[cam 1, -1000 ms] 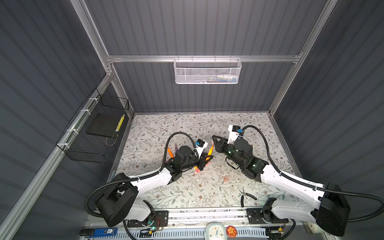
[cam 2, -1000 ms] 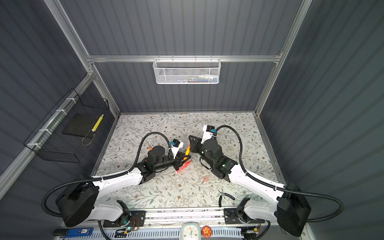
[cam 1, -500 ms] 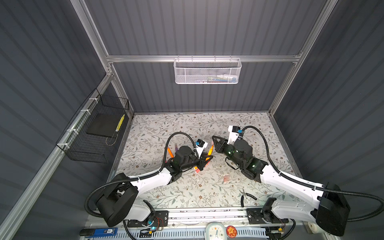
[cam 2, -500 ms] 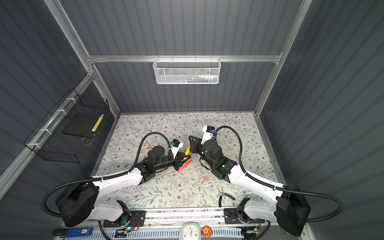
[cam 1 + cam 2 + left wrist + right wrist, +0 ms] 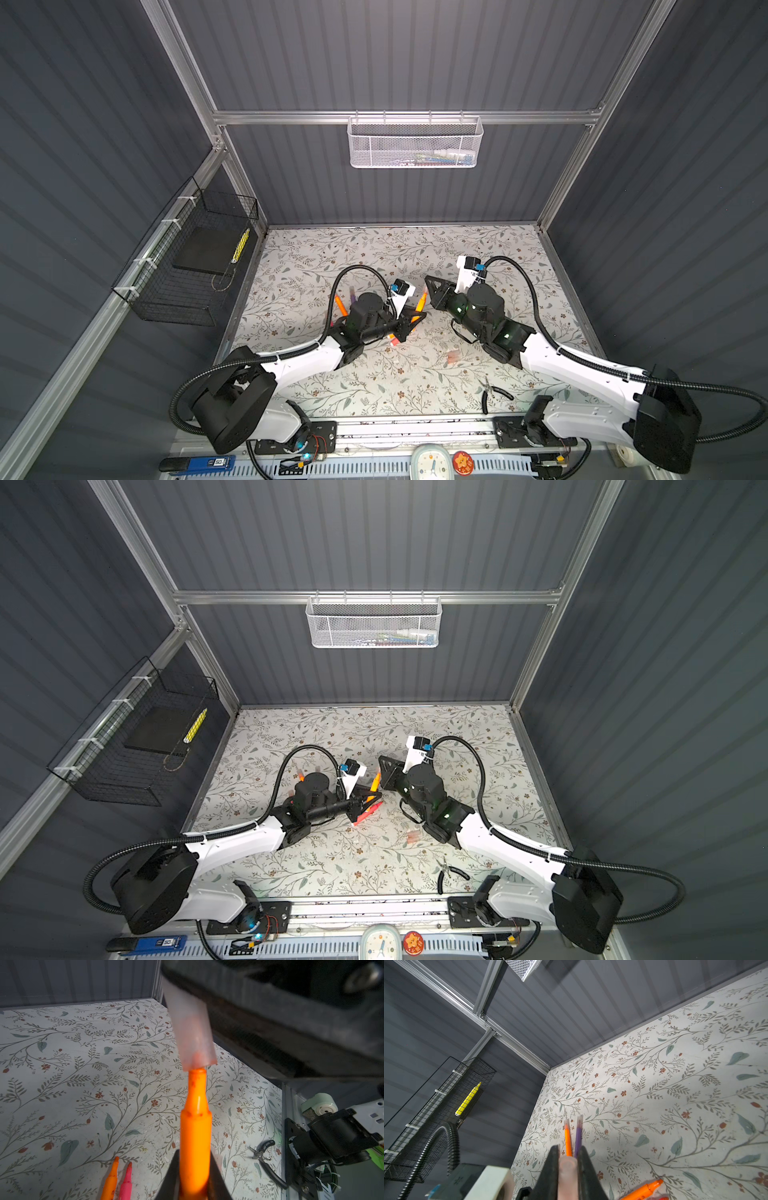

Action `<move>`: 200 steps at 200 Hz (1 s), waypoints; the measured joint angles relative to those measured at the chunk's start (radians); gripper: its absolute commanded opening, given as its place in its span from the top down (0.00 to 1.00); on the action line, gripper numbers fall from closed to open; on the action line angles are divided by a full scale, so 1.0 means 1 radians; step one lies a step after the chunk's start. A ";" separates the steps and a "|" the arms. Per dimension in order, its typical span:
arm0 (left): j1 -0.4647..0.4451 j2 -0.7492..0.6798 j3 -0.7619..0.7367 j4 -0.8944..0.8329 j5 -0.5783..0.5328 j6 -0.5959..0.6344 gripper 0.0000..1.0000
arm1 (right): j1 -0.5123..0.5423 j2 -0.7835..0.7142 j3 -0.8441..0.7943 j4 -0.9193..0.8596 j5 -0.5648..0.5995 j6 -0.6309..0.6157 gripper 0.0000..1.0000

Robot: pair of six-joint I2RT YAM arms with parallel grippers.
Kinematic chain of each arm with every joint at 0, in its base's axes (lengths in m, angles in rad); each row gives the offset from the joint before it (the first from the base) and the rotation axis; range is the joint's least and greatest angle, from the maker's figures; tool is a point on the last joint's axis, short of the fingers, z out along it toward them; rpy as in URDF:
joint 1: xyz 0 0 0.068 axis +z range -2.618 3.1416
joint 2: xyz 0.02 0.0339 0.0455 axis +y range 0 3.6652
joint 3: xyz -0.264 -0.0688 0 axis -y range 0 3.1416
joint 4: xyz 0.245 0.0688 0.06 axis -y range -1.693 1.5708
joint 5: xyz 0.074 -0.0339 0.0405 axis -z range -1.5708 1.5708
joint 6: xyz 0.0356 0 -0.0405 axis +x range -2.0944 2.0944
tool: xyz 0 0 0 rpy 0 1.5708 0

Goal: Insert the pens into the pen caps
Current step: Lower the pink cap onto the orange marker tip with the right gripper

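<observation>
Two look done: capped orange pen (image 5: 567, 1140), purple pen (image 5: 578, 1136) lie together on the mat (image 5: 675, 1084); left gripper (image 5: 194, 1154) clamps third orange pen (image 5: 195, 1124), tip at mouth of cap (image 5: 192, 1028) pinched in right gripper (image 5: 569, 1152); loose orange pen (image 5: 110, 1180), pink pen (image 5: 126, 1181) lie uncapped.

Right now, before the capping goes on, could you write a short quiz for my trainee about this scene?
1. True or false: the left gripper is shut on an orange pen.
2. The right gripper holds: A) a screwdriver, B) a pale-pink pen cap, C) a sponge.
3. Name the black-handled tool lying near the table's front edge.
Key: 1 true; 2 B; 3 pliers.
</observation>
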 measured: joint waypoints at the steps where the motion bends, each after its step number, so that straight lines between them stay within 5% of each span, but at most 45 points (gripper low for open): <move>1: 0.000 0.000 0.000 0.000 0.000 -0.001 1.00 | 0.000 0.000 -0.001 0.000 0.000 0.000 1.00; 61: -0.001 -0.009 -0.021 0.006 0.005 -0.024 1.00 | 0.042 -0.031 -0.071 0.059 0.031 0.001 1.00; 115: 0.021 -0.006 -0.044 0.053 0.122 -0.085 1.00 | 0.071 -0.042 -0.152 0.200 0.040 -0.024 1.00; 200: 0.026 -0.005 -0.070 0.090 0.164 -0.110 1.00 | 0.084 -0.050 -0.208 0.270 0.040 -0.029 0.69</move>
